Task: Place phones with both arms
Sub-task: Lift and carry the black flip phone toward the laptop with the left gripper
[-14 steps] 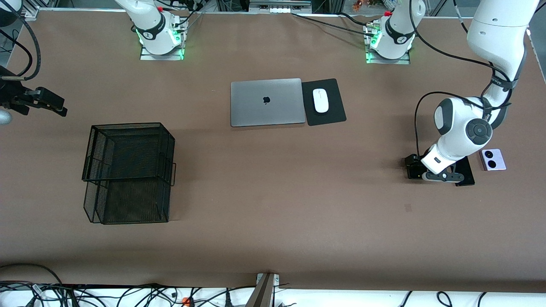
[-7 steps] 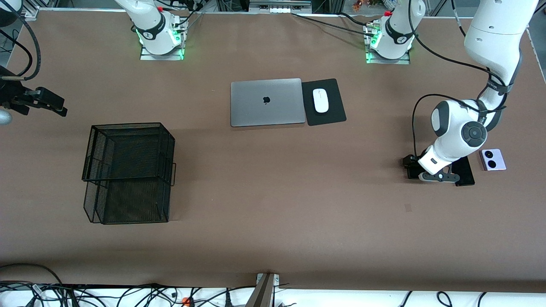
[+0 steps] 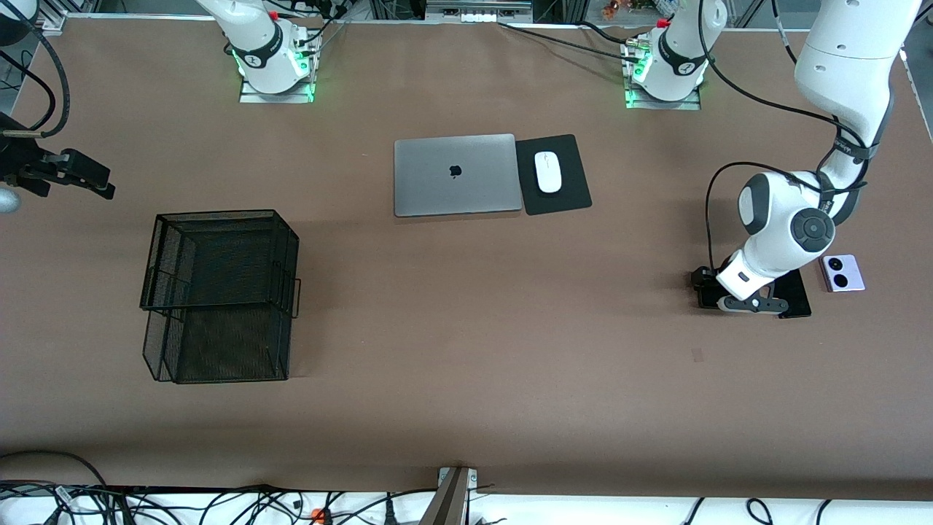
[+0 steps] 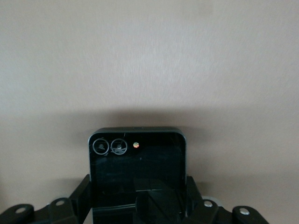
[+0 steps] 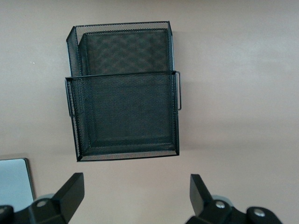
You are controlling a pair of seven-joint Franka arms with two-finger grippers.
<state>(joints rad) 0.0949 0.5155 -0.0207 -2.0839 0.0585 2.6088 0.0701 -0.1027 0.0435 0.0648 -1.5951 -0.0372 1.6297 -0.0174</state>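
Toward the left arm's end of the surface point(image 3: 466, 408), the left claw point(image 3: 738, 302) is down low, straddling the square black flip phone point(image 4: 137, 161). Left wrist view: a finger point(image 4: 79, 198) sits just beside each side edge of the phone; can't confirm the fingers are actually pressing it. Phone shows two camera rings and one small dot near its top edge.

Phone count in view: three.
- 1x black flip phone, at the left claw.
- 1x slim black slab phone point(image 3: 796, 298), flat on the surface, mostly hidden under the left arm's wrist, just beside the flip phone.
- 1x lilac-white flip phone point(image 3: 842, 273) with two black circles, flat on the surface, just beside the slab, closer to the surface's edge at the left arm's end.

Right claw point(image 5: 135, 189) waits up in the air over the right arm's end of the surface, fingers spread wide, nothing between them. Right wrist view looks down on one black mesh basket point(image 3: 219, 292), two tiers.

Mid-surface, toward the edge where the bases stand: one closed grey laptop point(image 3: 455, 175), one black mouse pad point(image 3: 565, 193) touching it, one white mouse point(image 3: 548, 171) on the pad.
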